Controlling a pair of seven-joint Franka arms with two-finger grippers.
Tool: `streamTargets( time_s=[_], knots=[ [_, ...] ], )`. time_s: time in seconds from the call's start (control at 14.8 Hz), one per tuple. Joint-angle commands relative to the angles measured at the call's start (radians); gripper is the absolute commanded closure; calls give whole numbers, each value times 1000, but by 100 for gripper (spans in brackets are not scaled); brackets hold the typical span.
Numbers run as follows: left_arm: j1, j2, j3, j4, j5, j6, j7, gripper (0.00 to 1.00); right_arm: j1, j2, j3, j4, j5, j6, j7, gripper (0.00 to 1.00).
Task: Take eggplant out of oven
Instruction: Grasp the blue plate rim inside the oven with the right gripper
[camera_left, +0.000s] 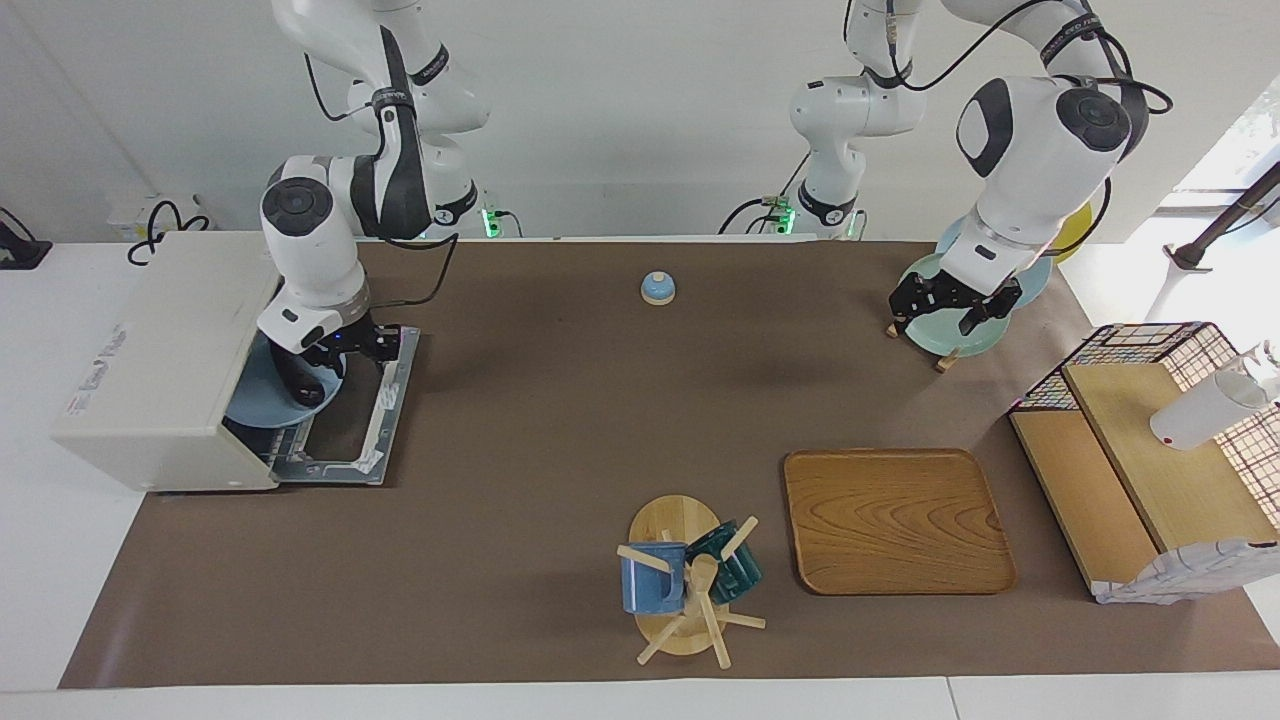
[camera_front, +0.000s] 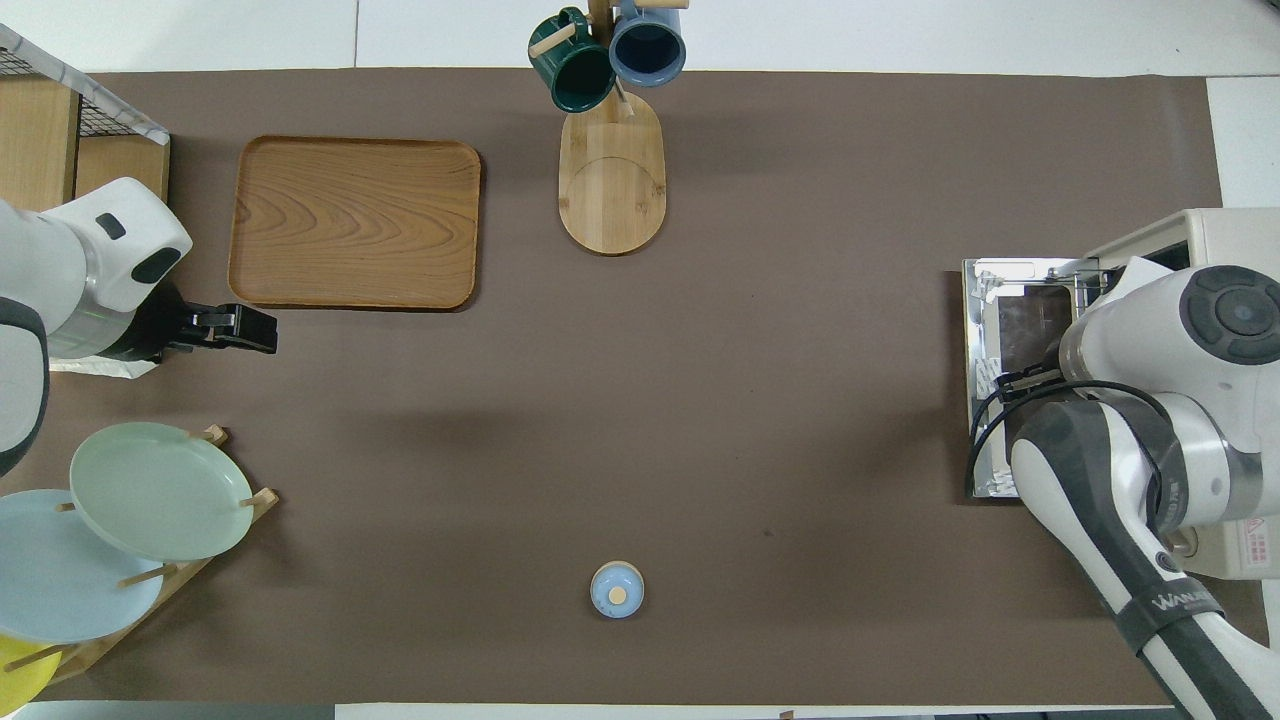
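Eggplant (camera_left: 296, 377) under right gripper (camera_left: 338, 352)

Oven (camera_left: 150, 360) at centre left of the facing view, door (camera_left: 345, 415) dropped flat; plate (camera_left: 270, 390) at its mouth, eggplant (camera_left: 292, 378) on it. Bell (camera_left: 657, 288) upper centre. Plate rack (camera_left: 945, 300) upper right. Tray (camera_left: 897, 520) lower right, mug stand (camera_left: 685, 580) beside it. Shelf (camera_left: 1150, 470) at right edge.
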Motion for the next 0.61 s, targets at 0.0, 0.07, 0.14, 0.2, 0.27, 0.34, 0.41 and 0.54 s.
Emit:
streamTargets(
  time_s=[0.0,0.07,0.14,0.2,0.27,0.34,0.41,0.54],
  knots=[
    [-9,-33,8,-38,-16,26,-3,100,-16,-22,4,-23,-26,16,-33,41],
    [-9,-33,8,-38,-16,26,-2,100,-16,-21,4,-16,-26,10,-34,41],
    [-9,-33,8,-37,-17,26,-2,100,-13,-19,4,-8,-26,1,-34,41],
    [-8,-33,8,-37,-20,24,-2,100,-8,-13,4,9,-26,-22,-33,41],
    [-8,-33,8,-35,-20,24,-2,100,-4,-7,4,33,-26,-54,-33,41],
    [-9,-32,8,-35,-20,26,-2,100,-4,-4,6,52,-26,-74,-33,41],
    [-9,-32,8,-35,-20,24,-2,100,-4,-1,6,53,-26,-74,-33,41],
    [-9,-32,8,-34,-20,24,-2,100,-7,-1,4,50,-26,-79,-33,41]
  ],
)
